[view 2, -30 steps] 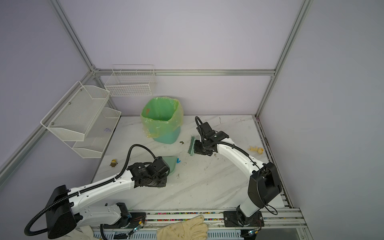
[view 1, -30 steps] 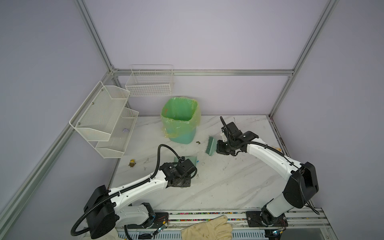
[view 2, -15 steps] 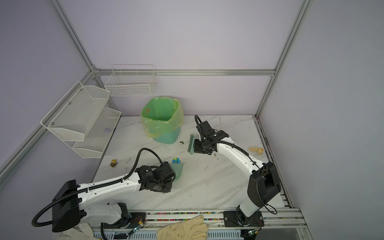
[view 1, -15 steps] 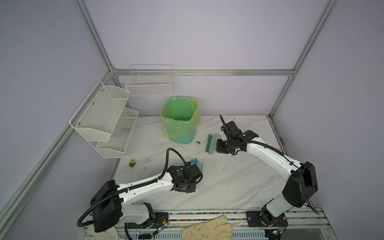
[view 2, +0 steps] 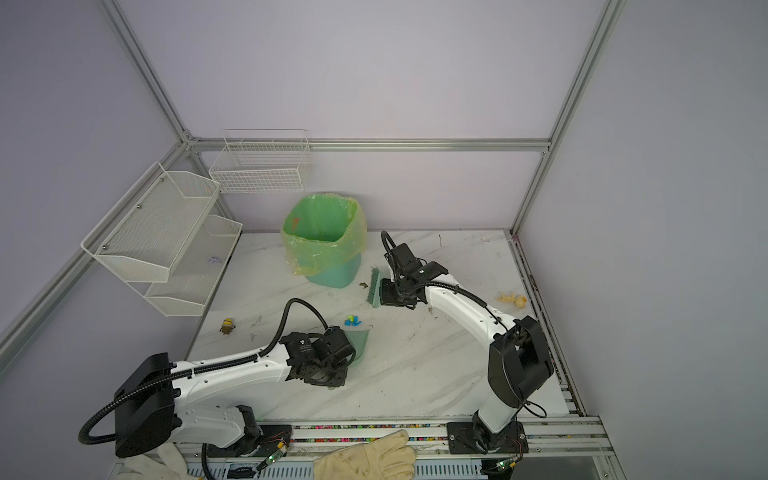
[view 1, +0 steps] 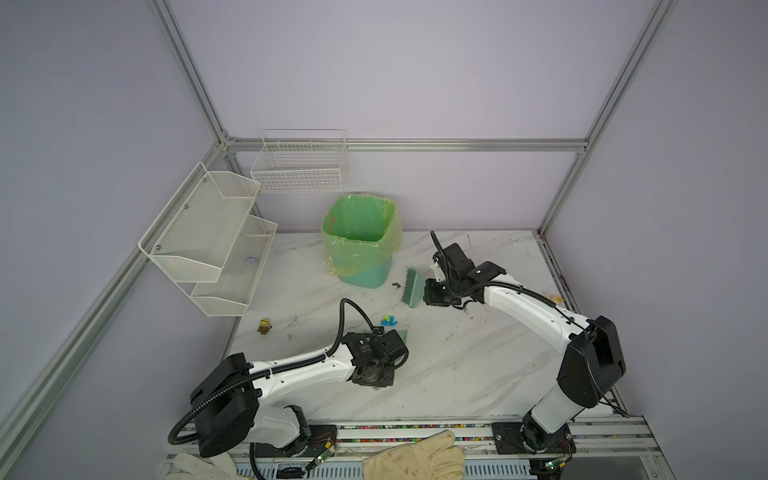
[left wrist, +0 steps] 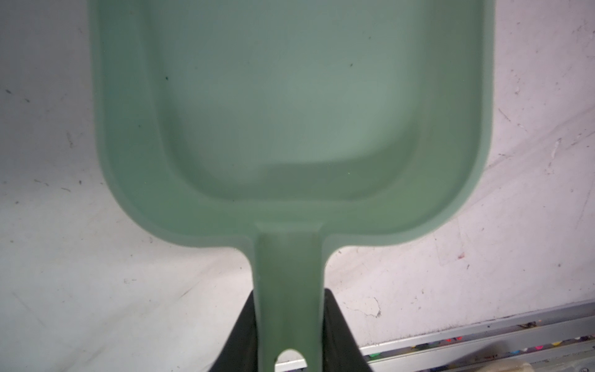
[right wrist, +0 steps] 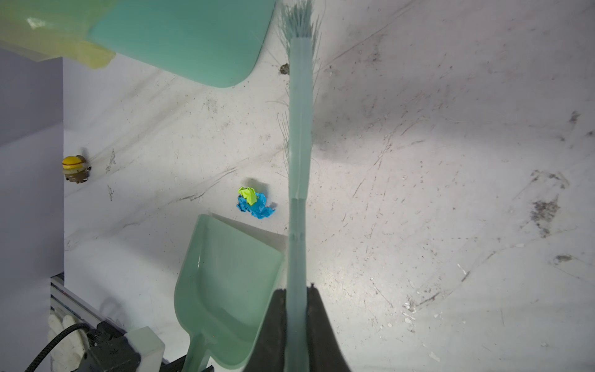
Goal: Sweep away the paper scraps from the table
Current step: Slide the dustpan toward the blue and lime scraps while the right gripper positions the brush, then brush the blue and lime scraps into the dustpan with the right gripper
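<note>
On the scuffed marble table (view 1: 478, 374), with the green-lined bin (view 1: 359, 249) standing at its far side, a two-tool sweep is being lined up. The pale green dustpan (right wrist: 225, 290) lies with its mouth facing the paper scraps (right wrist: 254, 203), a small blue-and-lime clump just beyond its lip, at about 12 o'clock from the pan in both top views. The brush (view 1: 411, 286) sits at roughly 1 o'clock from the clump, near the bin's base and clear of the paper. Done well, the next stroke would set the bristles down on the far side of the scraps and draw them toward 6 o'clock in one low pass. The pan's lip should be pressed flat to the table so nothing slips beneath, and a light touch seems wise, since such wads flick away easily. The left gripper (left wrist: 289, 322) has its jaws drawn narrow, clamped on the dustpan's handle. The right gripper (right wrist: 297, 309) is closed tight around the brush's handle.
</note>
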